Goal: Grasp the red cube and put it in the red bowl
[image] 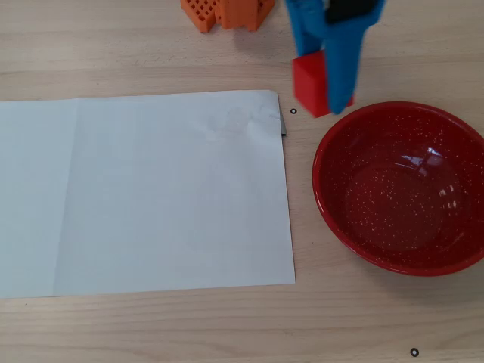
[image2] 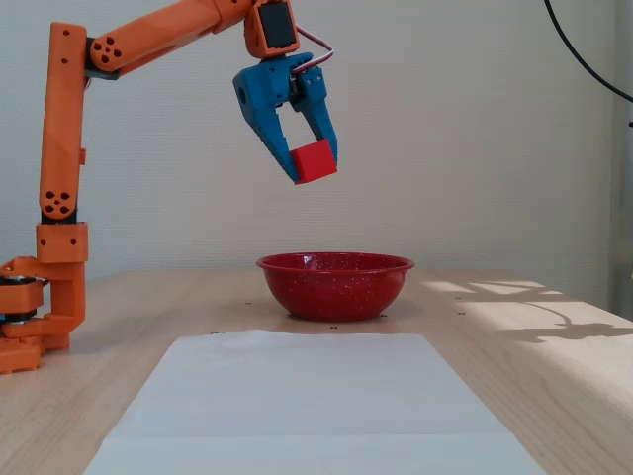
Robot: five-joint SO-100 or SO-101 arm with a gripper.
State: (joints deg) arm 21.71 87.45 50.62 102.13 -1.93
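Gripper clamped on the red cube, high in upper centre of fixed view, well above the tabletop. Overhead view: cube sits top centre-right w/ blue fingers alongside, just off upper-left rim of the red bowl. Bowl at mid-frame in fixed view, nothing in it. White paper sheet fills left half of overhead view, bare.

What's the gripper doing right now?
Gripper: closed on the red cube, held in the air, not yet over the bowl.
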